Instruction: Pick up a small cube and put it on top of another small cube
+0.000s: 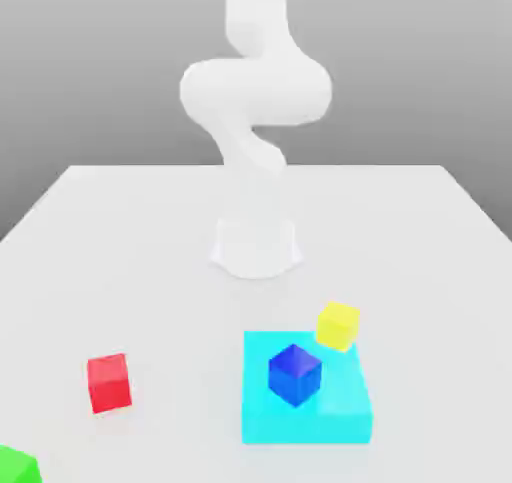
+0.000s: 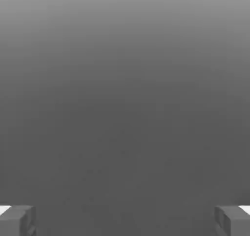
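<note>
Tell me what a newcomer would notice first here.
Probably the cyan block, low and just right of centre in the exterior view, with the blue cube on it. Next, perhaps, the red cube, by itself on the table toward that view's left.

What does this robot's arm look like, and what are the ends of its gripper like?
The arm is smooth and white, built of thick, rounded segments with curved joints, above a flared white base. No cables or markings can be made out on it. The gripper has two blocky grey fingers, each with a small white patch beside it.
</note>
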### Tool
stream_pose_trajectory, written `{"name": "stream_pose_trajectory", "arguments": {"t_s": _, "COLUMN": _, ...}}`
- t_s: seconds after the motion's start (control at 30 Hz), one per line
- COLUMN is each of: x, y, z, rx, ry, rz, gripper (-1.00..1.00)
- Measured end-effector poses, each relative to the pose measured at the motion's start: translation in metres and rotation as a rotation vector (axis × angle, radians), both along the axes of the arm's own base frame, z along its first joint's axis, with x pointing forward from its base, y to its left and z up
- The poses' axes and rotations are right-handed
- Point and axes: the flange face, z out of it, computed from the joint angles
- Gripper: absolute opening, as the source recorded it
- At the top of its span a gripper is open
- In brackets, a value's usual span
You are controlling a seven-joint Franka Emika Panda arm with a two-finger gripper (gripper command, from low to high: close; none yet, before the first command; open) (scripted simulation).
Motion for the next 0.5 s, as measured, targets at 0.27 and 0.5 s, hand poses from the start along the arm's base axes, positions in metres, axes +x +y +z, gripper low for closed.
{"name": "stream_pose_trajectory", "arguments": {"t_s": 0.27, "x": 0.063, "y": -0.075, "z": -0.171, "rx": -0.075, "ry": 0.260, "rz": 0.085, "gripper": 0.00}}
{"name": "stream_pose_trajectory", "arguments": {"t_s": 0.5, "x": 0.051, "y": -0.133, "z": -0.323, "rx": -0.102, "ry": 0.480, "rz": 0.169, "gripper": 0.00}}
